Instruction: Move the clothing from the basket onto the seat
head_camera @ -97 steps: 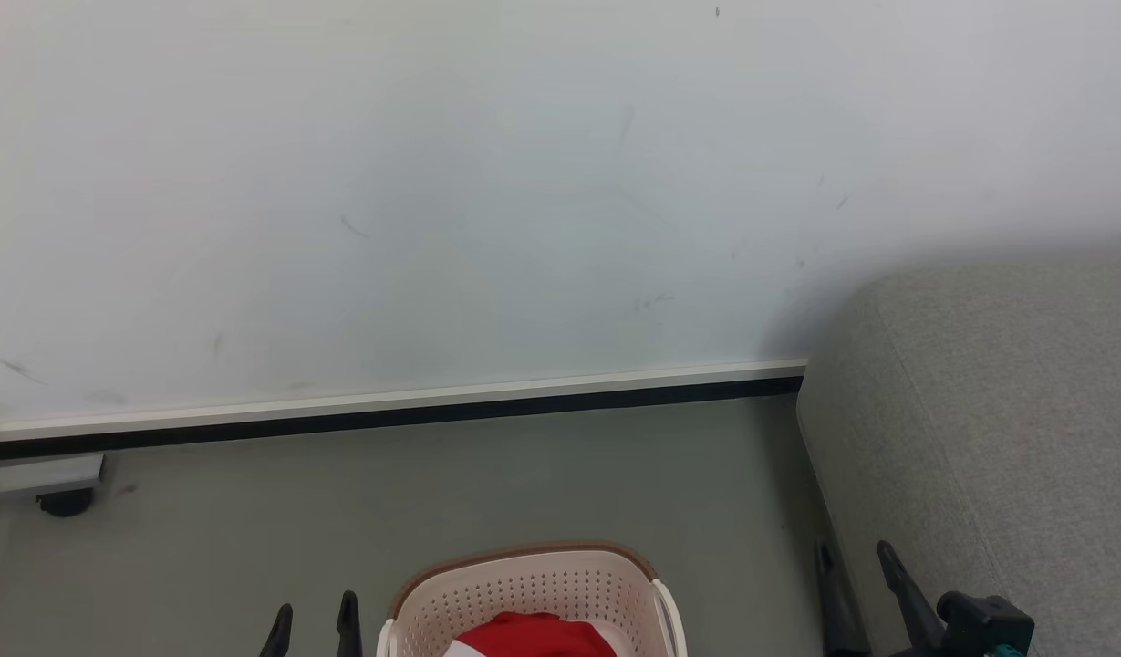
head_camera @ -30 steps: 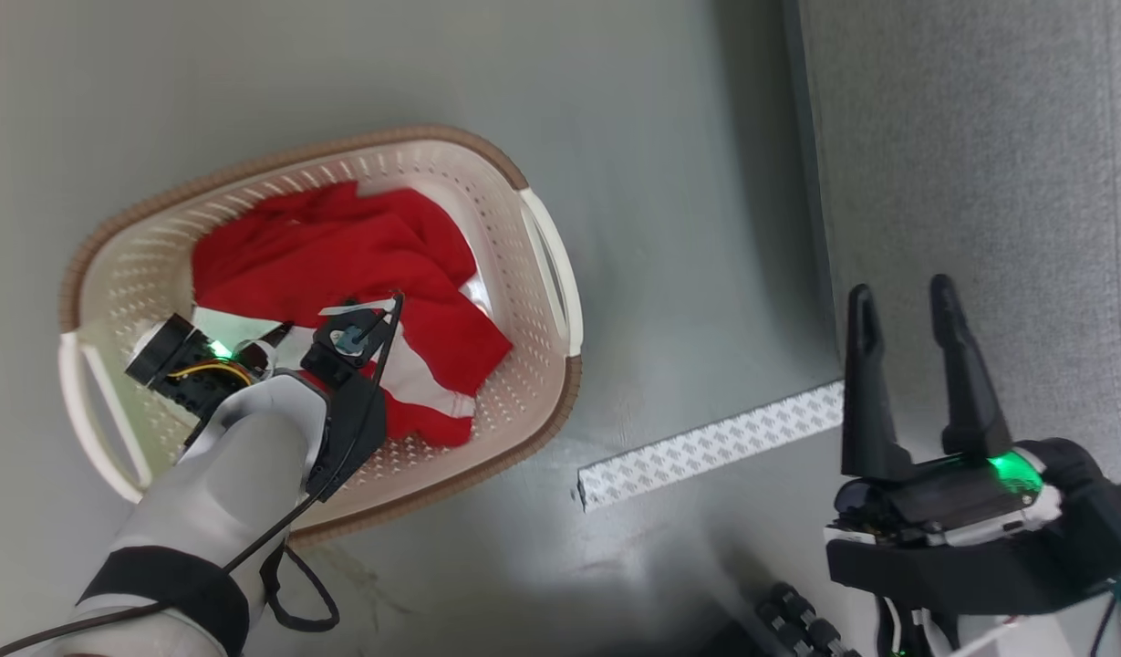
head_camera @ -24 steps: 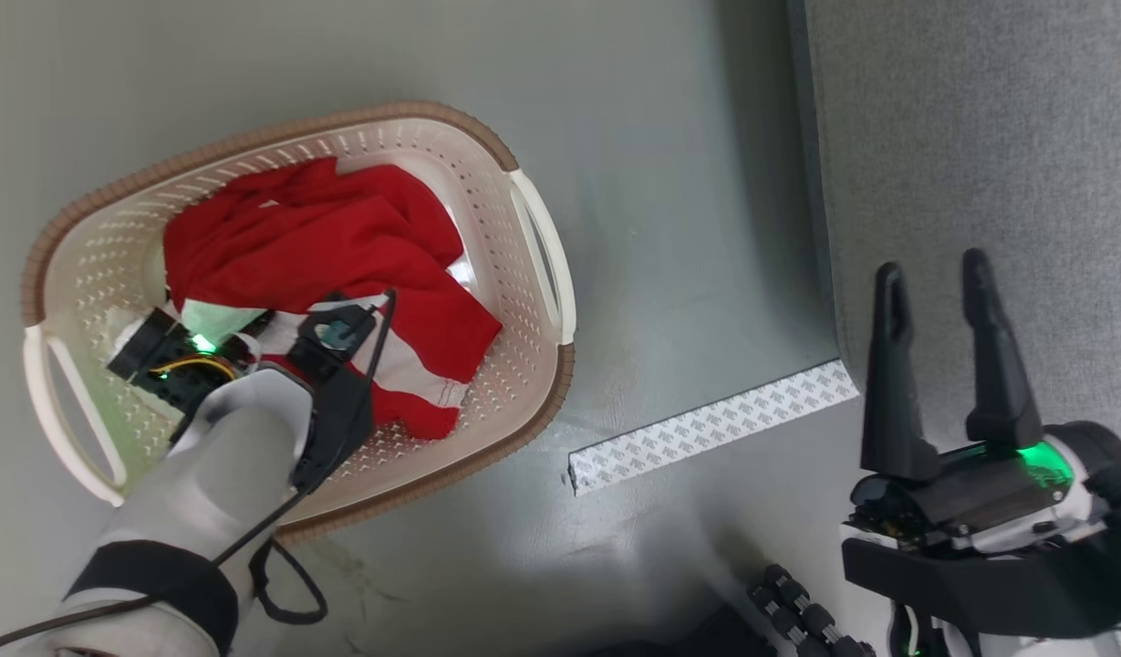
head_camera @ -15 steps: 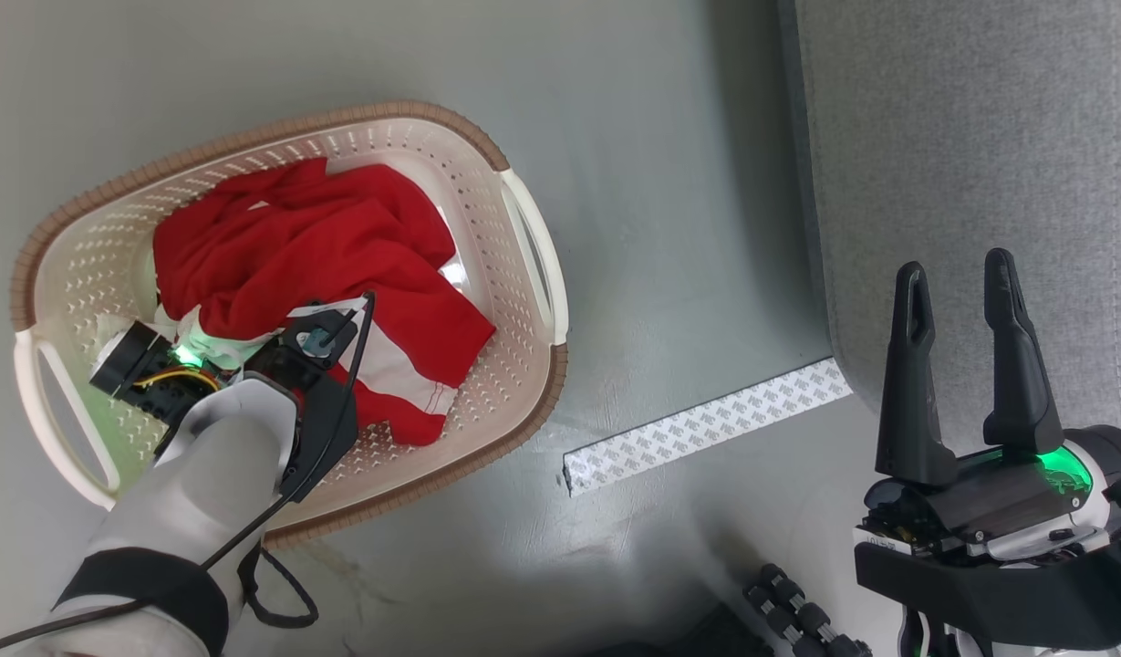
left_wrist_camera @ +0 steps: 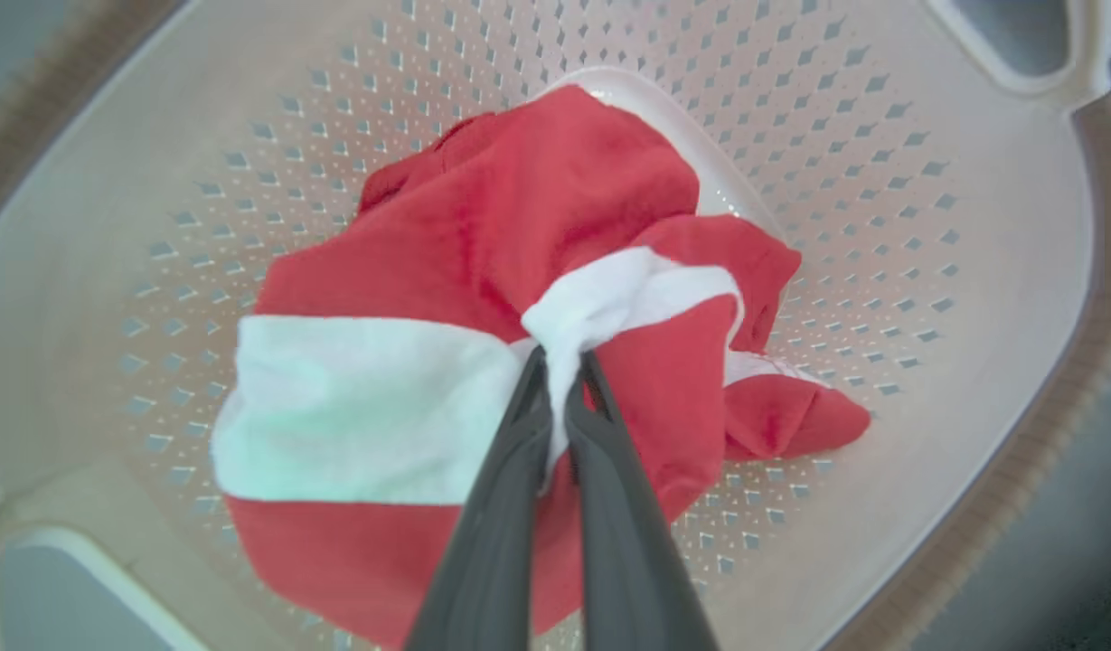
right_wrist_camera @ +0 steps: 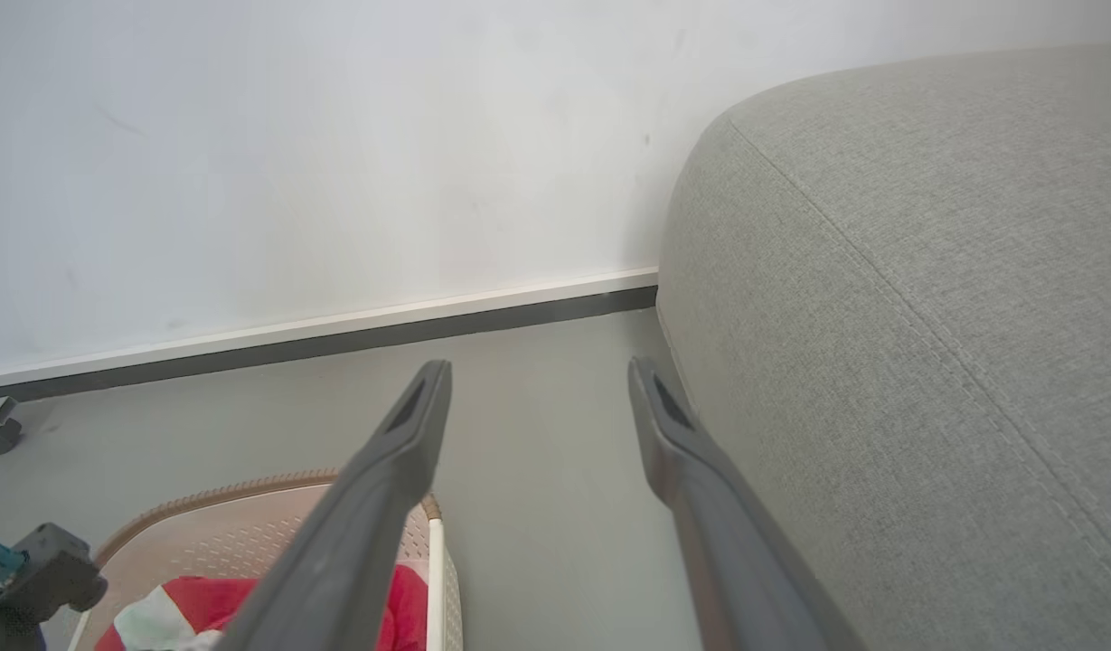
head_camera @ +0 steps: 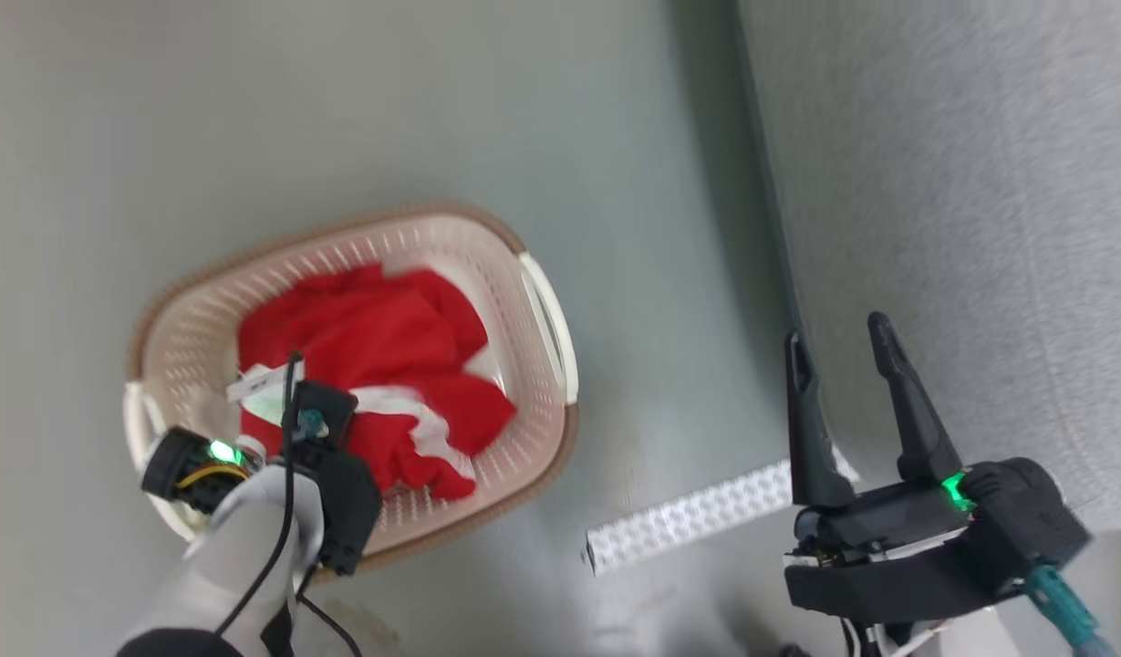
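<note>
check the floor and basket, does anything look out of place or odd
One thing: a white patterned strip lies slanted on the grey floor between the basket and the seat, like stray tape. Otherwise nothing is spilled: the clothing sits bunched inside the basket, pinched by the left gripper.
</note>
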### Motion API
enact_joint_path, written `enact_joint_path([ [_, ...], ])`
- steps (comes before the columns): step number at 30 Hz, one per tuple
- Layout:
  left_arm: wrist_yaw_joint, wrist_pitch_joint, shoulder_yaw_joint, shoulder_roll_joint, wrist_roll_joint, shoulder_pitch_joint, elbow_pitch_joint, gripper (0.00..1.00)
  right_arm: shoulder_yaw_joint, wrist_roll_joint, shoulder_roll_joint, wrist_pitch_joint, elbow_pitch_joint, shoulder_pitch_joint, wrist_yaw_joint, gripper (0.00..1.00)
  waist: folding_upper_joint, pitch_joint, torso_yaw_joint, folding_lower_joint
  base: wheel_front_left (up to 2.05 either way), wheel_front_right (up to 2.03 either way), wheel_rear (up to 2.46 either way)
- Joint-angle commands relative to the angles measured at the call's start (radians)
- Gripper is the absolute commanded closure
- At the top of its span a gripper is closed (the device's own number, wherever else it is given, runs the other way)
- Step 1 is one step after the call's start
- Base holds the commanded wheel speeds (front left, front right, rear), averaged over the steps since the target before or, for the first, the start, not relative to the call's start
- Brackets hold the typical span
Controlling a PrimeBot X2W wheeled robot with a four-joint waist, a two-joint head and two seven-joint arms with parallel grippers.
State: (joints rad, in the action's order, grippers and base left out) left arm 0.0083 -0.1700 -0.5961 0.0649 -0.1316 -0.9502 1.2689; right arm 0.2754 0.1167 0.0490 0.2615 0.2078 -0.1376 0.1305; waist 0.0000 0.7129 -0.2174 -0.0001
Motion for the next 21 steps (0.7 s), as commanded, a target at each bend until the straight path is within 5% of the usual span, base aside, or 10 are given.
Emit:
enact_joint_path([
  [1,-0.011,-0.028,0.003,-0.005,-0.018,0.043,0.004,1.00,0.001,-0.016,0.005,0.004,-0.036,0.000,0.000,0.00,0.0000,-0.212,0.060,0.0001,0.00,0.00,0.00],
  [13,-0.032,0.004,-0.069,-0.016,-0.174,0.158,-0.201,1.00,-0.017,-0.108,0.051,0.004,-0.185,0.082,0.000,0.00,0.0000,-0.608,0.184,0.0001,0.00,0.00,0.00],
  [21,0.033,0.100,-0.189,-0.014,-0.308,0.121,-0.438,1.00,0.012,-0.155,0.031,-0.025,-0.193,0.146,0.000,0.00,0.0000,-0.779,0.256,0.0001,0.00,0.00,0.00],
])
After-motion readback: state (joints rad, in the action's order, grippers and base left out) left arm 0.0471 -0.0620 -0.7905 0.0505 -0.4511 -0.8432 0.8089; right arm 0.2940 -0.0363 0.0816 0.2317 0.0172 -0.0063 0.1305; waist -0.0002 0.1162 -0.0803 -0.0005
